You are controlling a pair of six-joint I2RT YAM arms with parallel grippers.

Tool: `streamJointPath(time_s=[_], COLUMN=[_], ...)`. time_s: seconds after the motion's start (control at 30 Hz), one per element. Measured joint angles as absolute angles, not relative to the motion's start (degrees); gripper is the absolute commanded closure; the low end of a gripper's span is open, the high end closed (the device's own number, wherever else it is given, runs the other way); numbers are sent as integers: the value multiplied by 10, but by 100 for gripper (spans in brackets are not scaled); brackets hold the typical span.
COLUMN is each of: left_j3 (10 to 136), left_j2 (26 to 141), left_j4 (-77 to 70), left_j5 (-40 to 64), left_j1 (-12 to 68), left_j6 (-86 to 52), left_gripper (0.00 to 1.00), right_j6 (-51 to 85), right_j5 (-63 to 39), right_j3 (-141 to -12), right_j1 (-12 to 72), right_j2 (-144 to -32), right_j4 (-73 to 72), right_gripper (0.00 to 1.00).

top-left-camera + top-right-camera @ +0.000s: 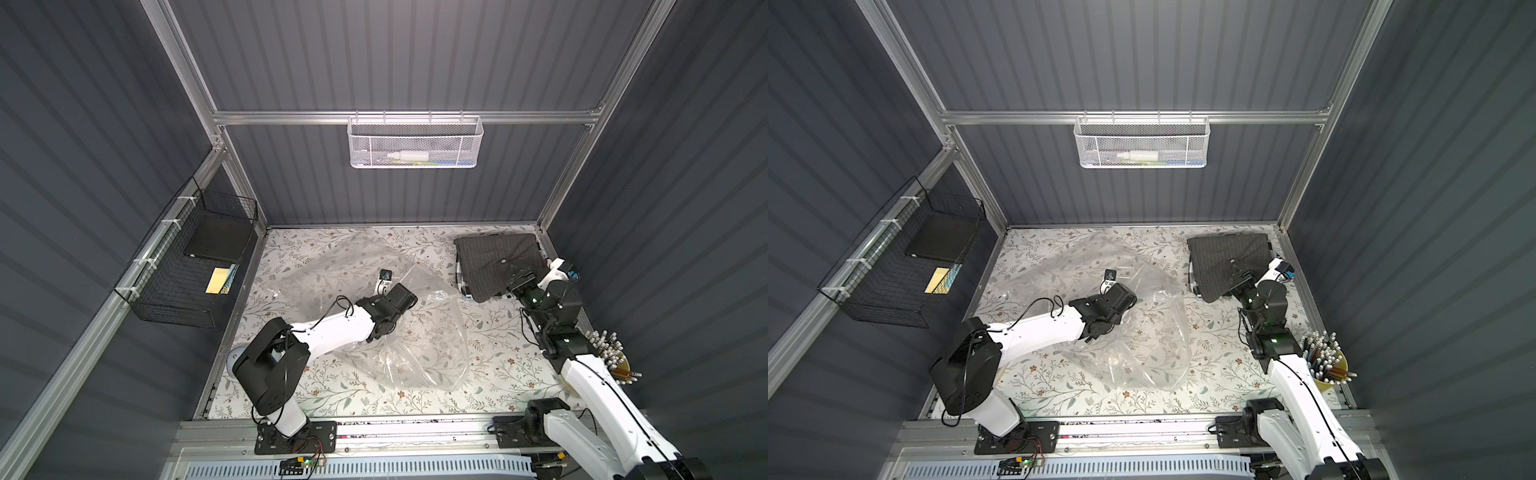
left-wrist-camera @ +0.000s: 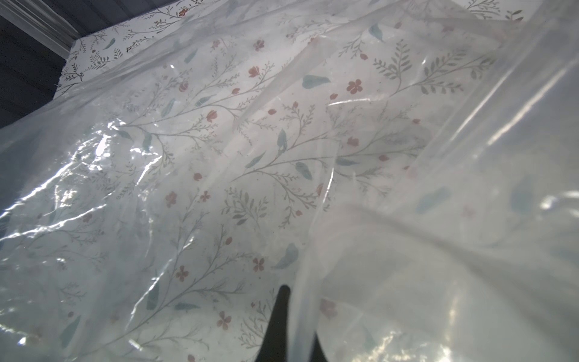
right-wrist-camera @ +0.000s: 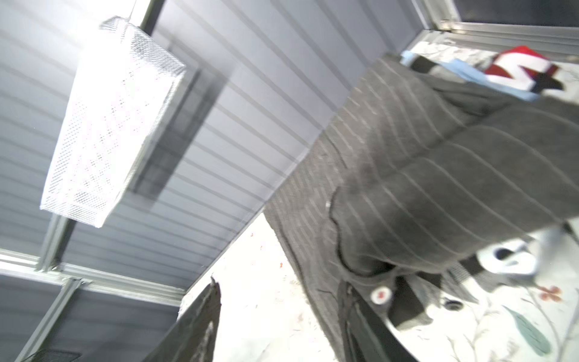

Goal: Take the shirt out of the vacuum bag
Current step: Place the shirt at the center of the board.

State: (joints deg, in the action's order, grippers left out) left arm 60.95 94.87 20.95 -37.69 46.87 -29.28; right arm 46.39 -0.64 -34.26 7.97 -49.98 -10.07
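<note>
Shirt (image 1: 494, 257), dark grey with pale pinstripes, lies folded at the far right corner of the table (image 1: 490, 361), fully outside the bag (image 1: 332, 257). From here the bag sprawls crumpled and see-through across the middle of the table, just beside the shirt. The left gripper (image 1: 409, 298) sits on the bag, fingers pressed together on a fold of plastic. The right gripper (image 1: 517, 277) is at the shirt's near edge, fingers spread and gripping nothing.
</note>
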Motion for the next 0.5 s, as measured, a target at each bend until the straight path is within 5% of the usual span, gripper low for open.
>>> streamJointPath(time_s=[0.23,0.3,0.5], left_j3=[634,634,635], left_j2=[941,926,841], left_j4=[194,187,154], left_j5=[-364,-358,-345], left_j1=[469,469,469], left_j6=[-274,-268,-257], left_gripper=[43,1,1], right_j6=[446,445,435], right_j5=[-26,-35,-52], right_j3=[-382,-382,-382], right_j1=[183,206,263], right_j2=[-525,-533,-569], right_j4=[-92,-96,-106], right_gripper=[38,38,38])
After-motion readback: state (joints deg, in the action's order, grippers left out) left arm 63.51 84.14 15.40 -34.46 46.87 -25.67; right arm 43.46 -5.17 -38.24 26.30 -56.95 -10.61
